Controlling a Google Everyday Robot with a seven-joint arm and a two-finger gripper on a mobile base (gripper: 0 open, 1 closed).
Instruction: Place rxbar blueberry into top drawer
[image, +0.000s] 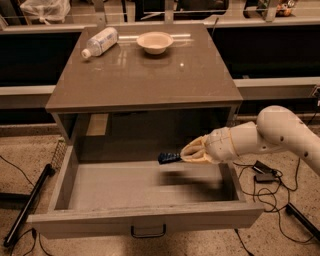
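Note:
The top drawer (145, 219) is pulled out wide, showing its pale grey floor and a small dark handle on its front. My gripper (186, 155) reaches in from the right over the drawer's right half. It is starting to open on the rxbar blueberry (169, 158), a small dark blue bar that sticks out to the left of the fingers, held above the drawer floor. A shadow of the bar and gripper lies on the floor below.
On the cabinet top (150, 80) a clear plastic bottle (100, 42) lies at the back left and a white bowl (155, 42) stands at the back middle. Cables and a power brick (265, 172) lie on the floor at right. A dark bar (27, 205) lies at left.

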